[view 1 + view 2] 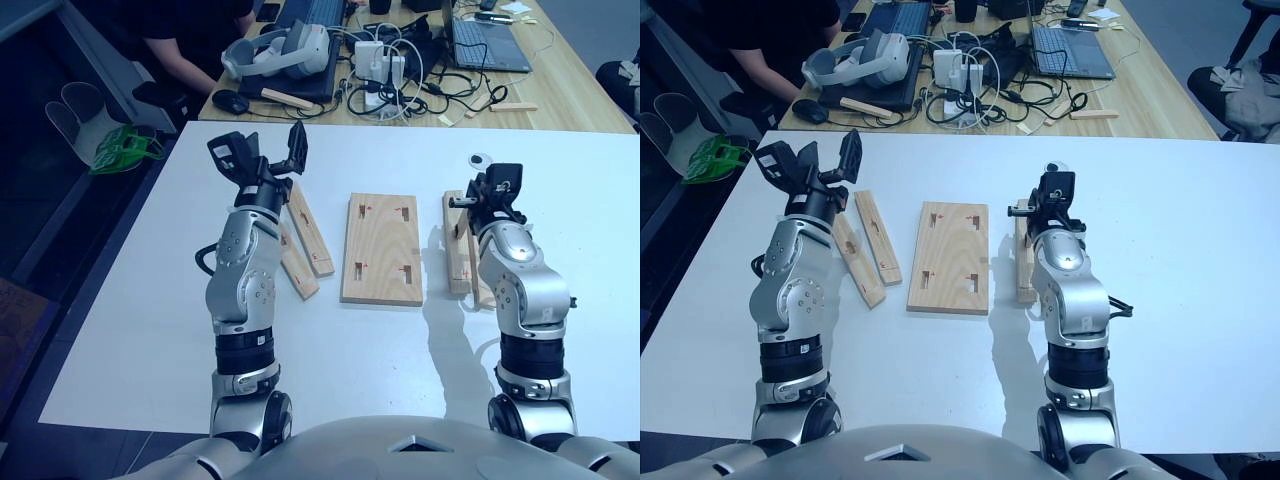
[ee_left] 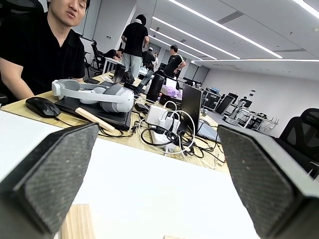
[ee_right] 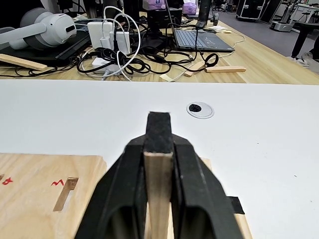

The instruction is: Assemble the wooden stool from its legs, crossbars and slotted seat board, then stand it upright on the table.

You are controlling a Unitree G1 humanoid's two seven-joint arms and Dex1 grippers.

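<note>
The slotted seat board (image 1: pixel 381 249) is lying flat at the middle of the white table (image 1: pixel 560 330), its four slots facing up. Just beside its right edge, the right gripper (image 3: pixel 158 130) is pinching a thin wooden strip (image 3: pixel 158 199) edge-on between its fingers, low over another wooden bar (image 1: pixel 456 264) lying along the board. On the board's left, two slotted planks (image 1: pixel 311 232) are lying side by side. The left gripper (image 1: pixel 265 150) is hovering above them, its fingers (image 2: pixel 47 169) spread wide.

The wooden strip (image 3: pixel 158 199) in the right gripper (image 3: pixel 158 144) is cut off by the picture's edge; its length is unclear.
</note>
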